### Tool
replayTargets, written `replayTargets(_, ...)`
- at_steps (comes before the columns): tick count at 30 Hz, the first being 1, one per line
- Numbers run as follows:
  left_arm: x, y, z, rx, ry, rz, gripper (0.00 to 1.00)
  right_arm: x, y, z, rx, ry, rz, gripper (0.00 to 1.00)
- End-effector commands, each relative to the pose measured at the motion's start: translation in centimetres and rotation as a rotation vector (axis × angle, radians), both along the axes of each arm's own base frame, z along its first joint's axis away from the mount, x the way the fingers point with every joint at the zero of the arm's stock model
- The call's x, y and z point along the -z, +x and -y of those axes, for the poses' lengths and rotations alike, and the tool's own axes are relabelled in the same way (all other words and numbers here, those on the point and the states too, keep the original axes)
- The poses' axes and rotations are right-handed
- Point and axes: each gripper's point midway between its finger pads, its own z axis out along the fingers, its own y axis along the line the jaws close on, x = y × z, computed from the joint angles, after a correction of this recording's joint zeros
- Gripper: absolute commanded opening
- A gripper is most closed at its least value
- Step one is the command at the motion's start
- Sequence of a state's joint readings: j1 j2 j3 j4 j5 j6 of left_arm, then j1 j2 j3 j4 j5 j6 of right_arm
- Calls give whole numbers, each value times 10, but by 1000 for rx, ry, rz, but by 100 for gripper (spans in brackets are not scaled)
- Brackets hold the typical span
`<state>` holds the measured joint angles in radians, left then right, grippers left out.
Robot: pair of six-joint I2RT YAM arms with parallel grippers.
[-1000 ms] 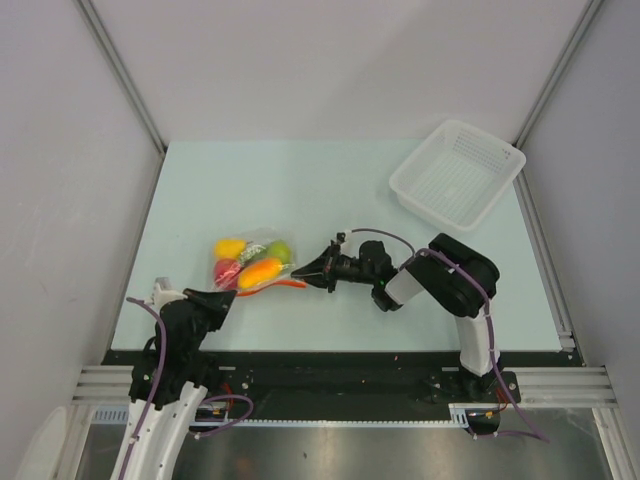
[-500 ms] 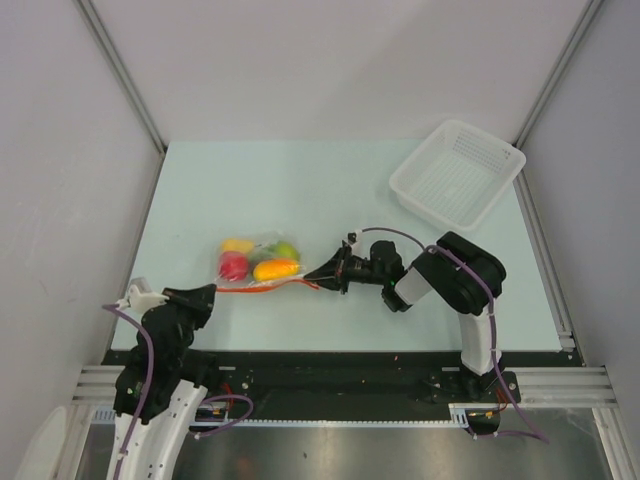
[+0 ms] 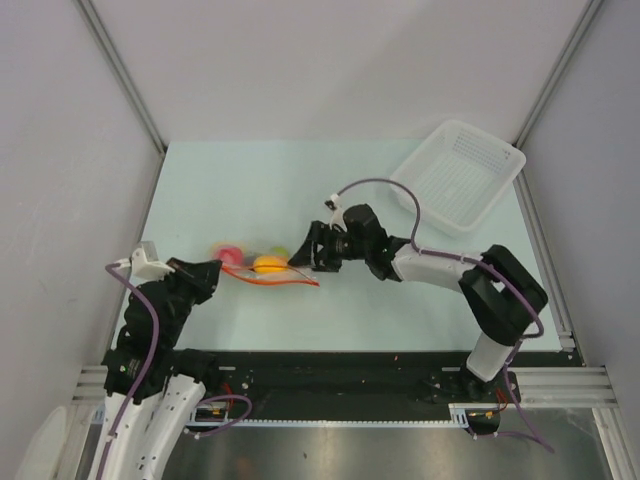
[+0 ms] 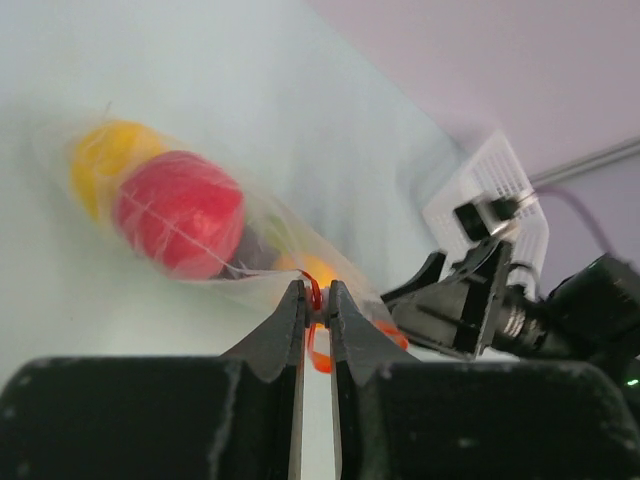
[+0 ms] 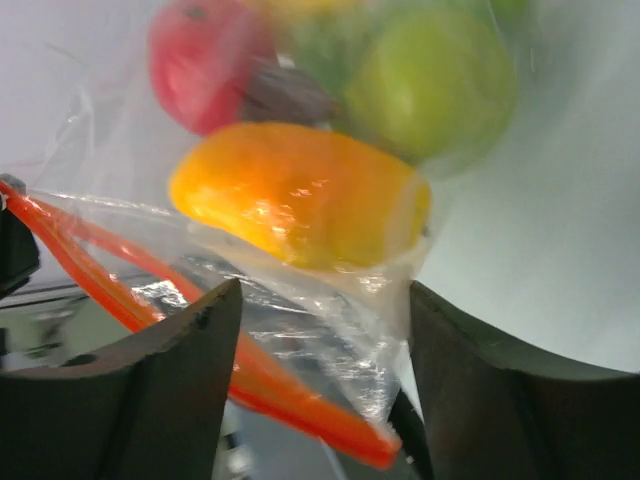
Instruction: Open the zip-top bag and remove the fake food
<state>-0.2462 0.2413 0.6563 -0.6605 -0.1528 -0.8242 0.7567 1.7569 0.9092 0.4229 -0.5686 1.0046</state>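
The clear zip-top bag [image 3: 250, 262] lies between my two grippers at the table's left middle, its orange-red zip strip [image 3: 285, 279] stretched along the near side. The fake food [image 3: 266, 264] is inside. In the right wrist view I see an orange-yellow oval fruit [image 5: 300, 195], a green round fruit [image 5: 430, 80] and a red apple [image 5: 200, 60]. My left gripper [image 4: 316, 303] is shut on the zip strip [image 4: 317, 352] at the bag's left end. My right gripper [image 5: 318, 305] stands open, its fingers either side of the bag's crinkled corner and strip [image 5: 270, 385].
A white mesh basket [image 3: 458, 175] sits at the back right corner of the pale green table [image 3: 230, 190]. Grey walls close in on both sides. The right arm's purple cable [image 3: 395, 190] arches over the table's middle.
My right gripper has opened and let go of the zip strip, and has turned almost on the spot. The left gripper, still gripping, has pulled left; the bag shifted slightly.
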Motion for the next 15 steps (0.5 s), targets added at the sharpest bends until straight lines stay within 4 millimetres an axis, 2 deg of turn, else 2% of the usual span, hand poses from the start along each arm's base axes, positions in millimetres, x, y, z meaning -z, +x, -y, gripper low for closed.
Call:
replayTargets(1, -36, 4, 16, 118, 50, 114, 0, -4, 12, 36, -49, -425, 359, 73)
replayTargets(5, -37, 5, 19, 136, 60, 102, 0, -22, 36, 58, 1, -578, 517, 80)
replayTargets(6, -37, 4, 20, 142, 59, 99, 0, -34, 41, 60, 18, -605, 565, 82)
replayTargets(9, -35, 4, 21, 149, 62, 85, 0, -47, 46, 65, 12, -701, 698, 87)
replayTargets(15, -35, 1, 22, 155, 62, 71, 0, -88, 48, 54, 0, -688, 864, 89)
